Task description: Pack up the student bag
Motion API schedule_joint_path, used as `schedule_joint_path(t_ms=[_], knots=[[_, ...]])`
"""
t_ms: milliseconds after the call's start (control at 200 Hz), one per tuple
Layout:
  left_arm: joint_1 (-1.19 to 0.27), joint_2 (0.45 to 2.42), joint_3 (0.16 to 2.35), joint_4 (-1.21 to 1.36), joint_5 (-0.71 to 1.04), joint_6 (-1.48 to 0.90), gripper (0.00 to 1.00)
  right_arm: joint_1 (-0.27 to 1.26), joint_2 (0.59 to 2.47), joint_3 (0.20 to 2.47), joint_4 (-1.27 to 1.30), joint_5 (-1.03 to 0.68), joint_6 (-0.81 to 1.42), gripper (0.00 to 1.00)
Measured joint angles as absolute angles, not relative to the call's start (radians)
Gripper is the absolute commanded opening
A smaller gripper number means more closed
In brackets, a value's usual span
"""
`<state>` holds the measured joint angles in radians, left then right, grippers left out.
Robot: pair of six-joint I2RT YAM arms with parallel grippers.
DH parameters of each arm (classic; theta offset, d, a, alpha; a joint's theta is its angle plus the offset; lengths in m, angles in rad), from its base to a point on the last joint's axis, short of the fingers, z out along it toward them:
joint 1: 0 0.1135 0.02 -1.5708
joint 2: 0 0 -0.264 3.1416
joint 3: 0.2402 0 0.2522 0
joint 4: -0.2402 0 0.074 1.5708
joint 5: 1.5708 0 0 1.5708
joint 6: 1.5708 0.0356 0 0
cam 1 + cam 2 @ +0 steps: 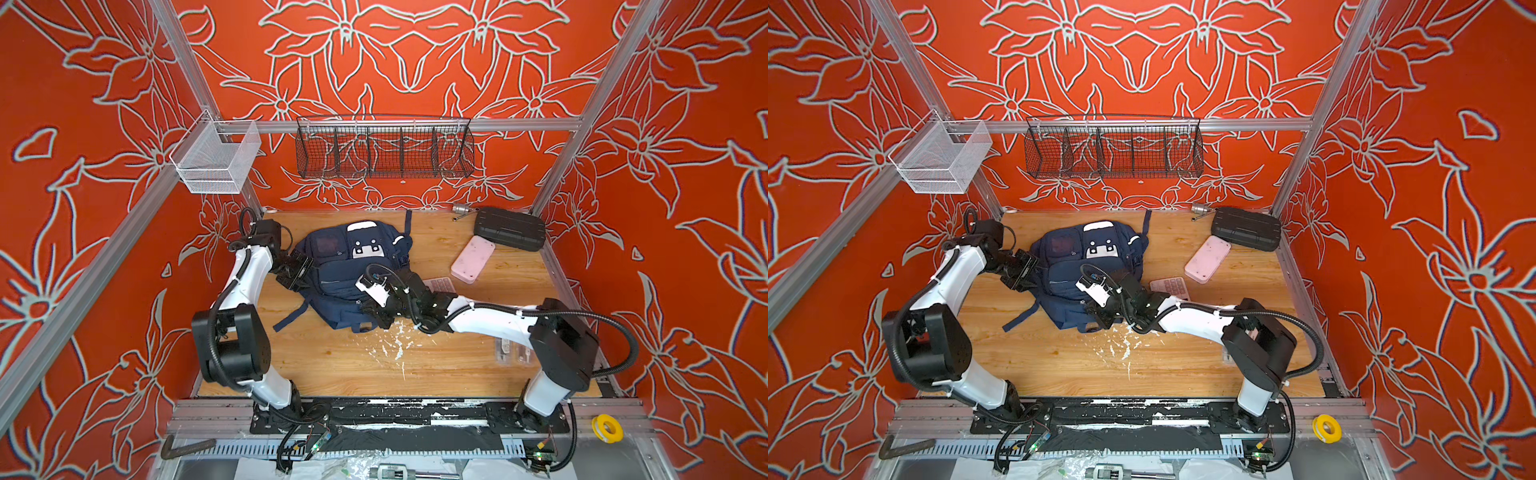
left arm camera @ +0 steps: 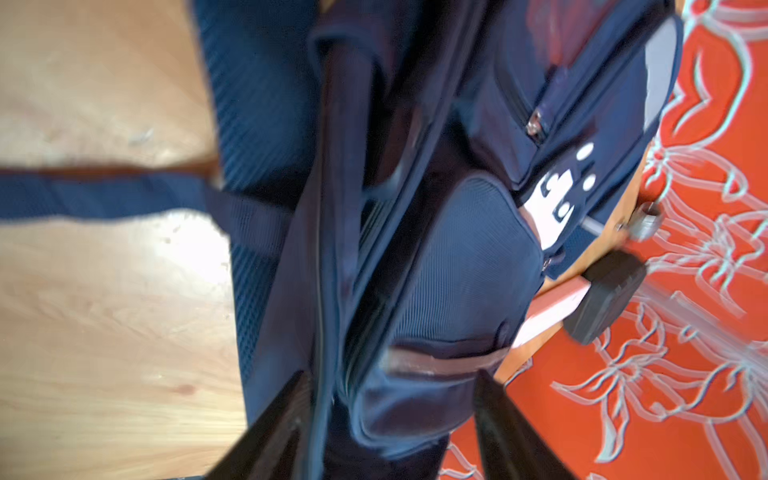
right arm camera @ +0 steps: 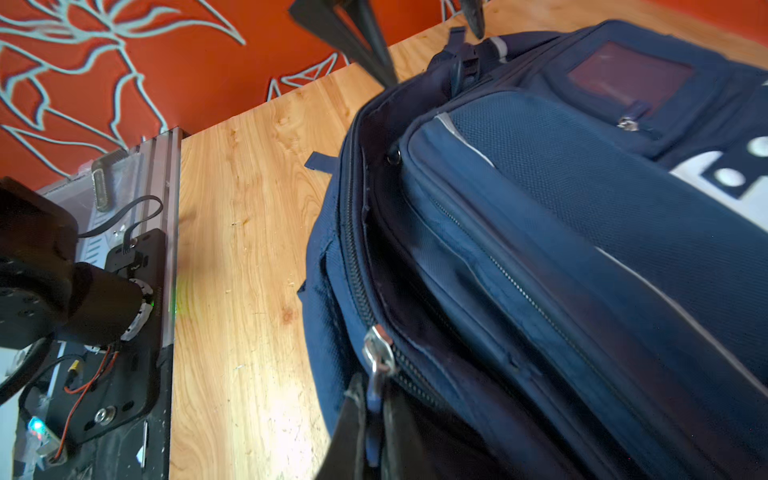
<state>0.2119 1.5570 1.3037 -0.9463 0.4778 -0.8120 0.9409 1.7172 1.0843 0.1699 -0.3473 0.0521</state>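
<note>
The student bag (image 1: 349,274) (image 1: 1084,266), navy blue with a white patch, lies flat on the wooden table in both top views. My left gripper (image 1: 301,270) (image 2: 390,378) is at the bag's left side. Its jaws stand open, and the edge of the bag (image 2: 457,270) lies between the fingers without being pinched. My right gripper (image 1: 376,318) (image 3: 372,395) is at the bag's near edge, shut on the blue zipper pull (image 3: 374,401) below the metal slider (image 3: 377,353). The main zip of the bag (image 3: 582,208) gapes open beyond the slider.
A black ribbed hard case (image 1: 510,228), a pink case (image 1: 473,258) and a pink keypad (image 1: 440,284) lie right of the bag. A metal tool (image 1: 461,210) rests by the back wall. A black wire basket (image 1: 384,151) and a white mesh basket (image 1: 216,162) hang above.
</note>
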Motion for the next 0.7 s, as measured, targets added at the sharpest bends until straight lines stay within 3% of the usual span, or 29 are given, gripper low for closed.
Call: schedule_joint_path(t_ms=[205, 345, 520, 701], knots=[[0.075, 1.213, 1.087, -0.918, 0.432, -1.090, 0.71, 0.951, 1.750, 1.104, 0.175, -0.347, 0.069, 0.00], [-0.053, 1.057, 0.962, -0.871, 0.394, -1.319, 0.68, 0.955, 1.752, 1.104, 0.180, -0.346, 0.076, 0.00], [-0.161, 1.038, 0.826, -0.772, 0.347, -1.549, 0.62, 0.966, 1.752, 1.102, 0.190, -0.330, 0.079, 0.00], [-0.210, 1.133, 0.858, -0.733, 0.305, -1.633, 0.62, 0.981, 1.752, 1.097, 0.192, -0.302, 0.073, 0.00]])
